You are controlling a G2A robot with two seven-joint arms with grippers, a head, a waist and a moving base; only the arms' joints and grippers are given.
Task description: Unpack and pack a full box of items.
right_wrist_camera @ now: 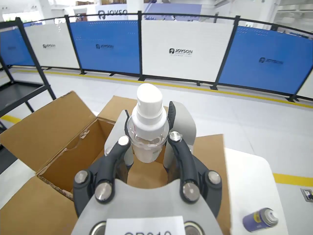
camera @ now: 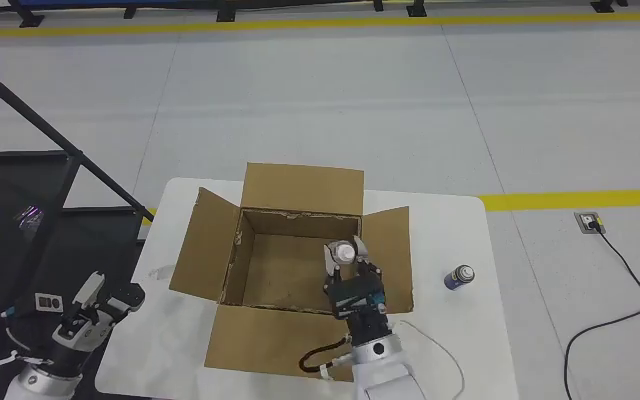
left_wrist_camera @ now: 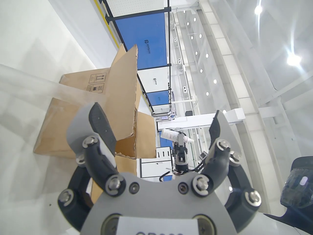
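Observation:
An open cardboard box (camera: 290, 265) stands on the white table (camera: 450, 340), flaps spread; its visible inside is bare. My right gripper (camera: 347, 262) is above the box's right part, shut on a white spray bottle (right_wrist_camera: 148, 123) held upright with its cap up. The same bottle (left_wrist_camera: 174, 136) appears far off in the left wrist view, beyond the box (left_wrist_camera: 97, 113). My left gripper (camera: 105, 300) hangs open off the table's left edge, holding nothing; its dark fingertips (left_wrist_camera: 100, 121) are wide apart.
A small blue spray can (camera: 459, 277) stands on the table right of the box, also seen as the blue can (right_wrist_camera: 260, 218). A black rack (camera: 40, 230) is left of the table. A cable (camera: 435, 345) loops near the front right.

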